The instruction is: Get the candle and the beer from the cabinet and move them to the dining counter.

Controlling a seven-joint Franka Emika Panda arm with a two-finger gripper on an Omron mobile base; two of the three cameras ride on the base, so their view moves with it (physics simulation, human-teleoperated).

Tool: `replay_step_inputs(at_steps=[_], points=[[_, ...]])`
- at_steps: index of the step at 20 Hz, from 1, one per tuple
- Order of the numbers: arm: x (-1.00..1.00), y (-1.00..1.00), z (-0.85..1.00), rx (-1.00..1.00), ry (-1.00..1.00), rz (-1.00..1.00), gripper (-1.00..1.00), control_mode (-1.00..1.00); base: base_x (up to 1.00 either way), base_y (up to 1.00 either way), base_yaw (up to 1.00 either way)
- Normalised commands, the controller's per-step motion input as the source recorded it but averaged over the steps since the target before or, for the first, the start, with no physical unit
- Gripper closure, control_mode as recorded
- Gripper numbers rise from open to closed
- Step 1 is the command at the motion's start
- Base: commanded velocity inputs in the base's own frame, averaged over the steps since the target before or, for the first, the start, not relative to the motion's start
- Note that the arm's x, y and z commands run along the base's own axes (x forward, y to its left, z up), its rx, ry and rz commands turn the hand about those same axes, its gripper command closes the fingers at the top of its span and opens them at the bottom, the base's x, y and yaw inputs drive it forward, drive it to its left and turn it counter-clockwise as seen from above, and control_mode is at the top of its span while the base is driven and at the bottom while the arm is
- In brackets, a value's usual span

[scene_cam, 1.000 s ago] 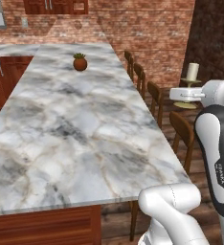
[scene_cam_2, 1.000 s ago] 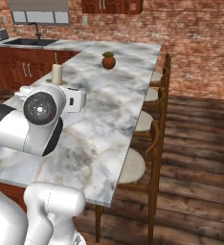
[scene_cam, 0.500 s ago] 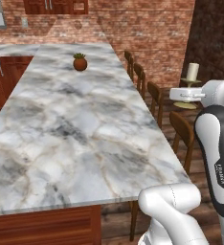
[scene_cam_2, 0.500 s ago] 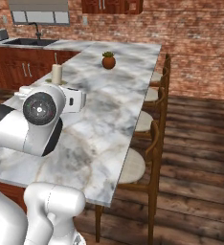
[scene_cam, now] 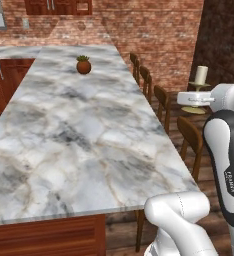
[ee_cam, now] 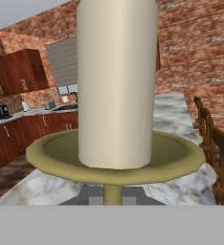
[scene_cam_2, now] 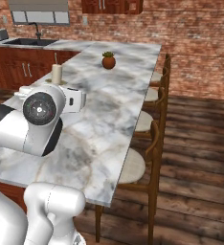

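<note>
The gripper is closed on the stem of the short cream-white candle on its brass-yellow saucer candlestick, which stands upright above the wrist, in front of the long white-grey marble table, with the chairs off to the right. The table lies straight ahead of the gripper, so the carry should go that way. The wax looks smooth and unlit.

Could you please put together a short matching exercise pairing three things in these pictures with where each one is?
Things:
1. candle
2. plant pot
3. chairs

Places:
A. lined along the dining counter's side
B. standing on the marble, far end
C. held up in the shut tool, off the marble

Pairs: 1-C, 2-B, 3-A
</note>
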Motion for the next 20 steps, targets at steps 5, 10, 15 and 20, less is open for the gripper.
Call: replay_step_inputs(at_steps=[5,10,15,20], points=[[0.0,0.0,0.0,0.0,0.0,0.0,1.0,1.0,0.0,0.0,0.0],[0.0,0.0,0.0,0.0,0.0,0.0,1.0,-1.0,0.0,0.0,0.0],[0.0,0.0,0.0,0.0,0.0,0.0,1.0,-1.0,0.0,0.0,0.0],[0.0,0.0,0.0,0.0,0.0,0.0,1.0,-1.0,0.0,0.0,0.0]])
